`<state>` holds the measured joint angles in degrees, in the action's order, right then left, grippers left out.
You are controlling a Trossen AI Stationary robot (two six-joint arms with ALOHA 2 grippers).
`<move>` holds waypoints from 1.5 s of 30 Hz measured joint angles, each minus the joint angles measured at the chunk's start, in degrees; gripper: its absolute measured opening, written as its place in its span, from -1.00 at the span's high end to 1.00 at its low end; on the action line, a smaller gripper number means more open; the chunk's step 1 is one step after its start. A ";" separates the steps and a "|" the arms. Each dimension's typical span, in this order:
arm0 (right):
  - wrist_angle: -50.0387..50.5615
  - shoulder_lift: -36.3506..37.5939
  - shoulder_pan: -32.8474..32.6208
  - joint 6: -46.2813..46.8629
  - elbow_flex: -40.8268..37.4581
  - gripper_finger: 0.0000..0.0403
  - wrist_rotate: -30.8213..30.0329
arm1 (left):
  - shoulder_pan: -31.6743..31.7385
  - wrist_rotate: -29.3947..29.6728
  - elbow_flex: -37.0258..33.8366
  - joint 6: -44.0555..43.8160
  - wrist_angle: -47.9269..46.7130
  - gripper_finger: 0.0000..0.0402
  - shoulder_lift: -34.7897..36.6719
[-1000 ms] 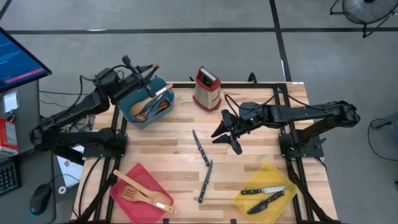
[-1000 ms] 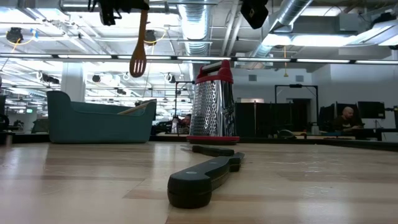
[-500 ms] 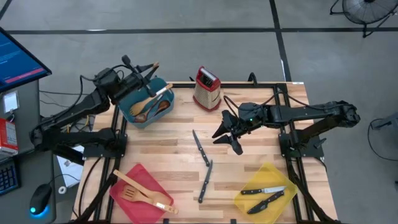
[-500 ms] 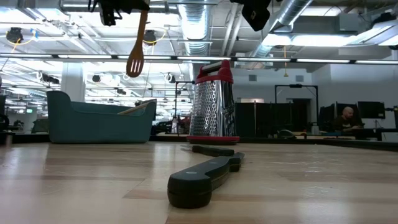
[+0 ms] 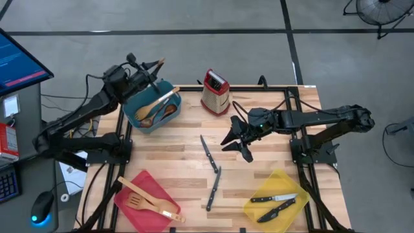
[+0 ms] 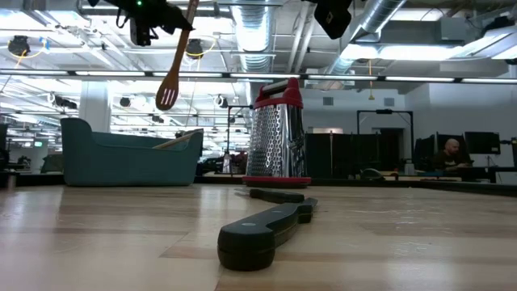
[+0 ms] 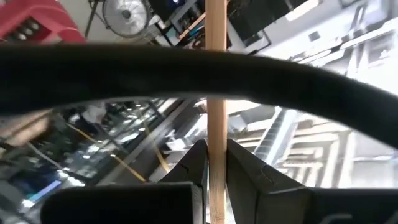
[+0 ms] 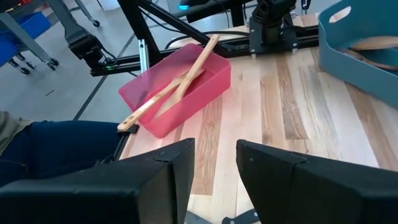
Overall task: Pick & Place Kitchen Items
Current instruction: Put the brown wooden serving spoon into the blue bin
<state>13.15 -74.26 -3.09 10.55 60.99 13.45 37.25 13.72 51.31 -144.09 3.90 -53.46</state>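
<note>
My left gripper (image 5: 149, 72) is shut on a light wooden spoon (image 6: 174, 61), high above the teal bin (image 5: 152, 107), which holds other wooden spoons. My right gripper (image 5: 236, 149) is open and empty above the middle of the table; its fingers (image 8: 168, 180) stand apart. Two black-handled knives (image 5: 208, 152) (image 5: 213, 189) lie flat on the table near it, and the closer one fills the low view (image 6: 262, 230). The teal bin also shows in the low view (image 6: 129, 153). My left gripper pinches the spoon's handle (image 7: 216, 134) between its two fingers (image 7: 245, 174), which lie across it. The hold is on the handle's upper part. The spoon hangs tilted below the gripper, bowl (image 6: 167, 95) down, lifted clear of the teal bin.
A red-topped steel grater (image 5: 215, 92) stands at the table's far middle. A red bin (image 5: 145, 197) with wooden spatulas sits at the near left. A yellow bin (image 5: 275, 200) with two knives sits at the near right. A person sits in the room beyond (image 6: 452, 153).
My left gripper has gone a little down and toward the table's far edge and has tipped. The spoon has tilted with it, its bowl swinging toward the teal bin's side and dropping slightly. My right arm has kept still.
</note>
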 joint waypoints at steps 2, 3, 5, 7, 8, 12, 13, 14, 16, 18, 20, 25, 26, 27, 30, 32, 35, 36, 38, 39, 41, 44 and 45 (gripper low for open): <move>0.08 0.00 0.00 -0.15 0.00 0.36 0.00 | 1.39 0.00 0.00 -2.19 0.50 0.87 0.04; 0.10 0.00 0.00 -0.29 0.00 0.36 0.00 | 2.13 0.11 0.00 -2.78 1.06 0.87 0.06; 0.11 0.00 0.04 -0.45 0.00 0.36 0.00 | 3.29 0.96 0.00 -2.73 2.58 0.87 0.11; 0.11 0.00 0.24 -0.44 0.00 0.36 0.00 | 4.18 1.94 0.01 -0.50 4.07 0.87 0.14; 0.11 0.00 0.22 -0.44 0.00 0.36 0.00 | 4.56 2.56 0.02 0.96 4.30 0.87 0.18; 0.11 0.00 0.22 -0.46 0.00 0.36 0.00 | 6.21 3.54 0.02 2.34 4.10 0.87 0.14; 0.11 0.00 0.22 -0.46 0.00 0.36 0.00 | 6.52 3.90 0.02 1.77 4.11 0.87 0.15; 0.11 0.00 0.22 -0.46 0.00 0.36 0.00 | 6.82 4.04 0.02 1.22 4.17 0.87 0.16; 0.11 0.00 0.22 -0.46 0.00 0.36 0.00 | 7.76 4.22 0.02 1.07 4.16 0.87 0.16; 0.15 0.00 0.22 -0.46 0.00 0.36 0.00 | 8.77 4.37 0.02 1.54 4.08 0.87 0.16; 0.24 0.00 0.22 -0.46 0.00 0.36 0.00 | 9.56 4.37 0.02 1.24 3.91 0.87 0.13; 1.57 0.00 0.22 -0.61 0.00 0.36 0.00 | 9.88 4.30 0.02 -1.93 3.39 0.87 -0.26; 1.70 0.00 0.22 -0.61 0.00 0.36 0.00 | 9.88 4.14 0.02 -2.88 2.89 0.87 -0.27; 1.70 0.00 0.22 -0.61 0.00 0.36 0.00 | 9.88 3.69 0.02 -3.85 2.17 0.87 -0.32; 1.79 0.00 0.22 -0.63 0.00 0.36 0.00 | 9.92 2.78 0.02 -4.90 -0.64 0.87 -0.94; 1.79 0.00 0.22 -0.63 0.00 0.36 0.00 | 10.26 2.31 0.02 -4.99 -2.35 0.87 -1.25; 1.85 0.00 0.22 -0.61 0.00 0.36 0.00 | 10.40 0.35 0.02 -5.71 -6.38 0.87 -1.46; 1.86 0.00 0.22 -0.61 0.00 0.36 0.00 | 10.41 -0.49 0.02 -6.02 -7.90 0.87 -1.44; 1.90 0.00 0.22 -0.63 0.00 0.36 0.00 | 10.40 -1.78 0.02 -6.23 -10.51 0.87 -0.96; 1.91 0.00 0.22 -0.63 0.00 0.36 0.00 | 10.40 -2.28 0.02 -6.23 -11.46 0.87 -0.58; 1.96 0.00 0.22 -0.63 0.00 0.36 0.00 | 10.33 -4.56 0.02 -6.32 -12.17 0.87 -0.16; 2.15 0.00 0.22 -1.05 0.00 0.36 0.00 | 9.17 -9.56 0.02 -6.64 -11.84 0.87 0.17; 2.21 0.00 0.22 -1.40 0.00 0.36 0.02 | 8.41 -11.30 0.02 -6.74 -11.66 0.87 0.22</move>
<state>15.36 -74.26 -2.87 9.14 60.99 13.47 45.67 2.42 51.33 -150.83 -7.75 -53.24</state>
